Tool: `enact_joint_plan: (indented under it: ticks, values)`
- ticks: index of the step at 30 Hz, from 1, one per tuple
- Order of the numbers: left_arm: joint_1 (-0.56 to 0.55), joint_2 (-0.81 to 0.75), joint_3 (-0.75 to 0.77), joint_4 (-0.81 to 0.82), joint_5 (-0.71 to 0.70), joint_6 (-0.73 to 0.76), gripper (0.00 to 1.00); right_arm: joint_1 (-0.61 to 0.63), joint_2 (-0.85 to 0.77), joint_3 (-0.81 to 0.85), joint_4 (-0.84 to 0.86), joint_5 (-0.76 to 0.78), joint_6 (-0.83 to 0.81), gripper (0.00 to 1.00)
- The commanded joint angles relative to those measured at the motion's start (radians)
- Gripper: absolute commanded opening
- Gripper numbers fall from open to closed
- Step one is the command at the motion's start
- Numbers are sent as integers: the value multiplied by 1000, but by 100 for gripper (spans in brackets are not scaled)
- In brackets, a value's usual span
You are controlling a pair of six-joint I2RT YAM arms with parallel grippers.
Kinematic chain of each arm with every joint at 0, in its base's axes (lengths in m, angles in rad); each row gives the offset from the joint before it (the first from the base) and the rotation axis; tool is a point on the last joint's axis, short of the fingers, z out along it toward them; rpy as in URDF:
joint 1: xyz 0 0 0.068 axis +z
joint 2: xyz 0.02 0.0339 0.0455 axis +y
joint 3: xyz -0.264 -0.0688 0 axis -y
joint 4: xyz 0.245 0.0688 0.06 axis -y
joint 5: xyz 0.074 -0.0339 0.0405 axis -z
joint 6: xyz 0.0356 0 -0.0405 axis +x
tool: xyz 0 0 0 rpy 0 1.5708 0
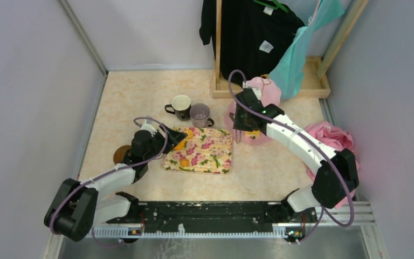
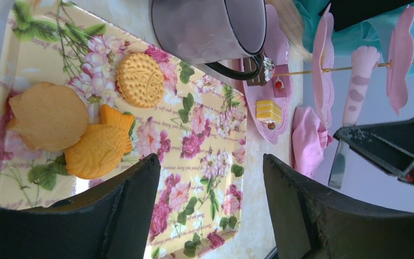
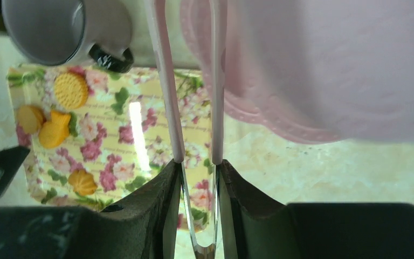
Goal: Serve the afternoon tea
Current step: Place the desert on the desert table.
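the left gripper (image 2: 210, 162) hangs over the far-left part of the flower-patterned tray (image 2: 215, 156), jaws standing wide apart with nothing between them. just beyond its fingertips, three snacks lie on the tray. a fish-shaped orange snack (image 2: 99, 148) touches a pale tan snack (image 2: 48, 116), and a round yellow biscuit (image 2: 140, 79) sits a little apart from both. the right wrist view shows a fourth piece on the tray, a scalloped orange snack (image 3: 82, 182), nearer the tray's front edge.

the right gripper (image 3: 197, 164) is beside the pink three-tier stand (image 1: 267, 89). its jaws are drawn in narrow against the two arms of a pair of pink tongs (image 3: 164, 81), one finger pressing on each arm. the tongs' arms reach out past the fingertips, still slightly apart, with nothing seen between them. a small yellow cake (image 2: 268, 110) rests on the stand's lowest tier.

the black mug (image 1: 180, 106) and the smoky translucent mug (image 1: 199, 114) stand upright, side by side on the surface (image 1: 280, 167), just behind the tray's far edge. the smoky one is closer to the tray. one round brown coaster (image 1: 121, 154) lies on the surface left of the tray, partly hidden by the left arm. a second coaster does not show.

a crumpled pink cloth (image 1: 331, 135) lies to the right of the stand, behind the right arm. dark and teal garments (image 1: 259, 38) hang at the back.
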Motion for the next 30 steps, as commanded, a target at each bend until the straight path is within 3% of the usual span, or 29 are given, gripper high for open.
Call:
enact_joint_plan:
  ticks: [1, 11, 19, 30]
  values:
    - [6, -39, 20, -28, -48, 21, 76, 108, -47, 7, 38, 39, -12, 29]
    - [56, -100, 7, -118, -77, 34, 77, 350, 23, 8, 73, 30, -91, 28]
    - [57, -120, -3, -148, -97, 42, 76, 412, 177, -53, 139, -86, -165, 29]
    - [57, -127, 0, -176, -89, 53, 76, 469, 328, -108, 250, -29, -229, 33]
